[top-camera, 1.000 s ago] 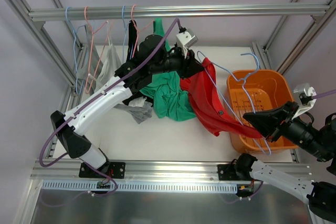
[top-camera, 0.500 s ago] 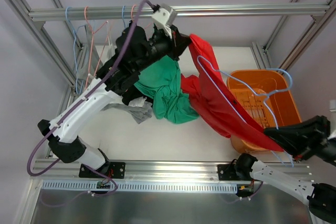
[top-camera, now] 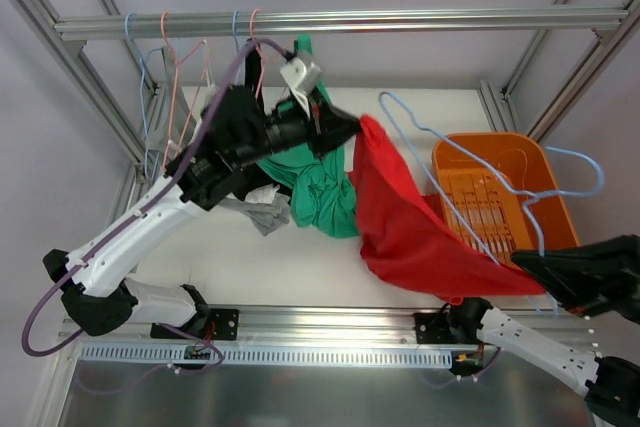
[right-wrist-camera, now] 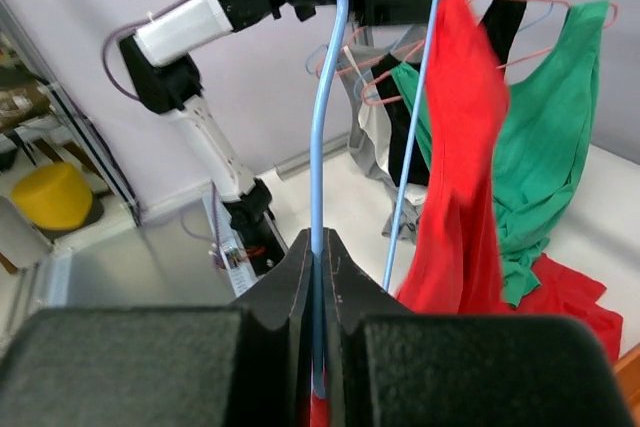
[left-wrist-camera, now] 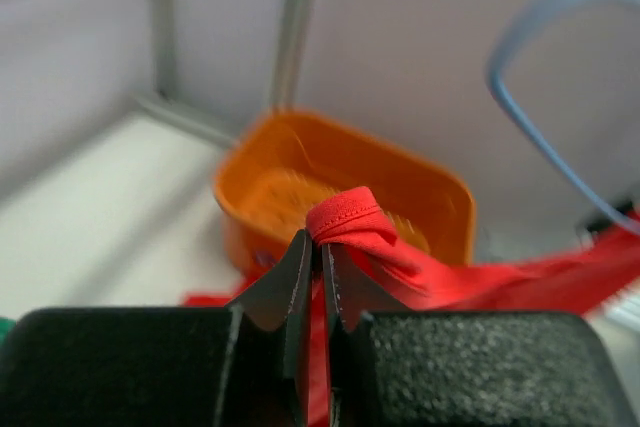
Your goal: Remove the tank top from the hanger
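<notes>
My left gripper (left-wrist-camera: pixel 318 247) was clamped on a bunched fold of the red tank top (top-camera: pixel 410 232), with the hem puffing up just above the two closed fingertips. From that pinch the cloth hung down and spread to the right in a wide sheet, above the table (top-camera: pixel 250 262) and across the near left corner of the orange basket (top-camera: pixel 548 161). Its lowest corner tapered towards my right gripper (right-wrist-camera: pixel 320 247).

That gripper was closed on the wire of the blue hanger (top-camera: pixel 470 159), the strand rising straight up between the tips. A scrap of red showed low between the fingers. The hanger lay tilted above the basket, with one shoulder end up near the top of the red cloth and one long wire running down along the sheet. I could not tell whether the top was still threaded on that wire or only lying against it.

Behind my left arm a green garment (top-camera: pixel 322 182) hung from the rail (top-camera: pixel 420 20). A grey one (top-camera: pixel 256 213) lay crumpled just beside it on the table. More hangers (top-camera: pixel 165 62) were hooked on the rail at its left end.
</notes>
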`<state>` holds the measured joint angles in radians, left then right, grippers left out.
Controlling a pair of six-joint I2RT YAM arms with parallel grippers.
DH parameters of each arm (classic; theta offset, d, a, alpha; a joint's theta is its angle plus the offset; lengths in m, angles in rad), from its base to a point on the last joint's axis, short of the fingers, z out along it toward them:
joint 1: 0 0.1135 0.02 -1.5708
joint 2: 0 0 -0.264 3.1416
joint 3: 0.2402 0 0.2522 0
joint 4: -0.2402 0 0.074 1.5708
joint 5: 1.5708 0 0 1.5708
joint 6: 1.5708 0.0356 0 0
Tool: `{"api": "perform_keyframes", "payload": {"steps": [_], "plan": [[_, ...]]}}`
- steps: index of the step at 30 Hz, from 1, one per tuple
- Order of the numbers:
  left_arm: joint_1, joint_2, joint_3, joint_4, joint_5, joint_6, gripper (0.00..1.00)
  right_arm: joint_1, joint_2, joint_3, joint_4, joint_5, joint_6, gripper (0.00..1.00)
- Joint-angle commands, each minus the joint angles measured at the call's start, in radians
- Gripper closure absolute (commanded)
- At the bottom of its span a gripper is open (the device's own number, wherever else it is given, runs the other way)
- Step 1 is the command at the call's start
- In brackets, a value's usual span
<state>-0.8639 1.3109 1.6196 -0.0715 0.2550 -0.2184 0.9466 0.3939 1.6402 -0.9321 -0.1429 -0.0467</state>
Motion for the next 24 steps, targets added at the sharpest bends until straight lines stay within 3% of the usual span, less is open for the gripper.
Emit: {"api": "perform_keyframes", "payload": {"steps": [1, 4, 7, 10, 12, 13, 15, 20, 24], "plan": [[-0.043, -0.119, -0.273, 0.188, 0.281, -0.084, 1.0, 0.0, 0.071, -0.145, 0.327, -0.052, -0.083, 1.0], [-0.115, -0.159, -0.427, 0.343, 0.365, -0.131, 1.0, 0.0, 0.114, -0.251, 0.535, -0.046, -0.114, 1.0], [-0.209, -0.142, -0.535, 0.372, 0.412, -0.128, 1.0, -0.002, 0.154, -0.37, 0.747, 0.037, -0.139, 1.0], [-0.294, -0.07, -0.63, 0.461, 0.487, -0.163, 1.0, 0.0, 0.155, -0.583, 1.218, 0.185, -0.205, 1.0], [-0.339, -0.026, -0.674, 0.519, 0.492, -0.186, 1.0, 0.0, 0.146, -0.766, 1.443, 0.267, -0.276, 1.0], [-0.36, 0.025, -0.685, 0.53, 0.494, -0.187, 1.0, 0.001, 0.148, -0.827, 1.686, 0.276, -0.3, 1.0], [-0.414, 0.086, -0.696, 0.532, 0.469, -0.184, 1.0, 0.0, 0.163, -0.937, 1.875, 0.298, -0.366, 1.0], [-0.452, 0.324, -0.727, 0.523, 0.35, -0.216, 1.0, 0.001, 0.184, -0.895, 1.894, 0.356, -0.439, 1.0], [-0.478, 0.444, -0.76, 0.521, 0.166, -0.268, 1.0, 0.001, 0.154, -0.798, 1.735, 0.391, -0.469, 1.0]]}}
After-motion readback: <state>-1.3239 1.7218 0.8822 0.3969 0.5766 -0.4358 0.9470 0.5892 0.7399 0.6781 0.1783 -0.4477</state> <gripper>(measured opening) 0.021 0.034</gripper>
